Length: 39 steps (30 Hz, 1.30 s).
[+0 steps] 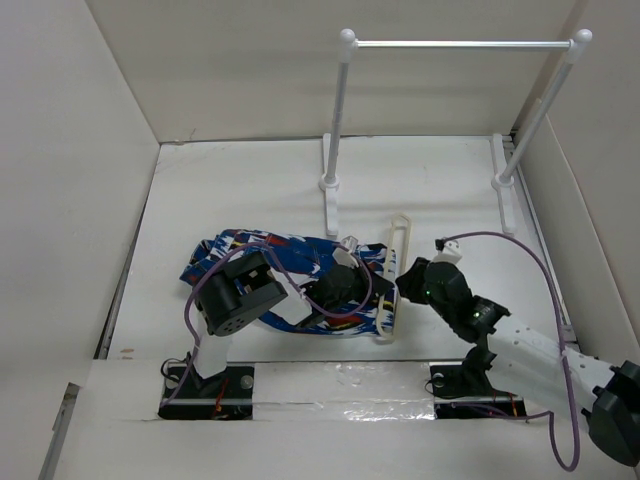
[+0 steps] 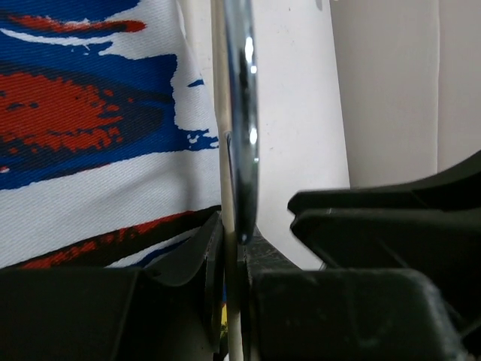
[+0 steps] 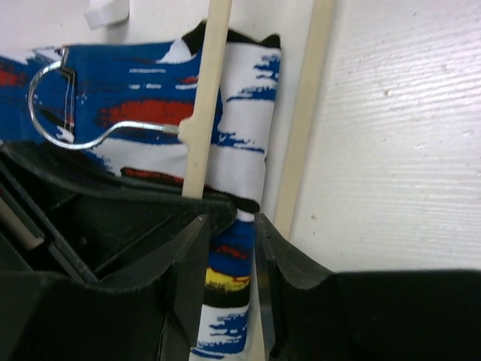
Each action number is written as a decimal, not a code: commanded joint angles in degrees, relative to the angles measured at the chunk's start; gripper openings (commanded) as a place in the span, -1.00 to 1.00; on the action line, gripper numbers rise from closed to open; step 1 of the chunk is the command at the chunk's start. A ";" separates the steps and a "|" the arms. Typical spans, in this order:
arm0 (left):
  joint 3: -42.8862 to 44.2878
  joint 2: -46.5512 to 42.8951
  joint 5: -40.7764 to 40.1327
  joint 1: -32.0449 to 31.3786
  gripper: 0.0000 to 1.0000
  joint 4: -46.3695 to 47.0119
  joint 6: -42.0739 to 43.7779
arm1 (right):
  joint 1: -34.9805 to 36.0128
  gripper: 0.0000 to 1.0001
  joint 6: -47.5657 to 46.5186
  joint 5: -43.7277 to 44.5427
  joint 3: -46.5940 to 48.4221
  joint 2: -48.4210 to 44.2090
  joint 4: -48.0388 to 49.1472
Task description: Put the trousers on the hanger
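Observation:
The trousers (image 1: 262, 258), bright blue with white, red and black patches, lie crumpled on the table's middle left. The cream-white hanger (image 1: 398, 240) lies flat at their right end. My left gripper (image 1: 335, 290) is over the trousers' right end. In the left wrist view it (image 2: 233, 241) is shut on the hanger's thin cream bar (image 2: 220, 113), next to the metal hook (image 2: 244, 135), with the trousers (image 2: 90, 135) at the left. My right gripper (image 1: 405, 282) is at the hanger. In the right wrist view it (image 3: 229, 226) is partly open over a fold of the trousers (image 3: 233, 150) between two hanger bars (image 3: 304, 113); the hook (image 3: 68, 113) is at the left.
A white-poled rack with a metal crossbar (image 1: 460, 44) stands at the back right, its feet (image 1: 329, 190) on the table. White walls (image 1: 70, 180) close in the left, back and right sides. The arm bases sit at the near edge.

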 commanded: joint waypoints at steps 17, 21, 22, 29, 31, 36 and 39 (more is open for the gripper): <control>-2.16 -1.71 -0.64 -0.73 -1.00 4.45 0.04 | -8.07 -0.28 -5.92 -8.92 6.04 20.00 15.75; -2.16 -1.98 -0.64 -0.73 -1.00 4.54 0.21 | -8.78 -0.25 -6.00 -9.35 5.87 22.28 16.45; -2.16 -1.98 -0.64 -0.73 -1.00 4.54 0.30 | -9.30 -0.24 -6.18 -9.79 5.87 23.86 16.98; -2.68 -2.06 -0.64 -0.73 -1.00 4.36 0.56 | -9.31 -0.31 -6.00 -12.78 6.57 30.28 21.11; -2.86 -2.06 -1.00 -0.73 -1.00 4.10 0.74 | -9.31 -0.51 -5.91 -12.87 6.48 30.29 21.55; -3.73 -4.25 -3.88 -0.73 -1.00 1.12 3.63 | -12.73 -1.00 -6.09 -11.55 4.82 22.85 19.71; -4.88 -7.67 -7.75 -0.73 -1.00 -3.28 6.79 | -16.32 -1.00 -7.41 -11.64 4.46 16.35 15.76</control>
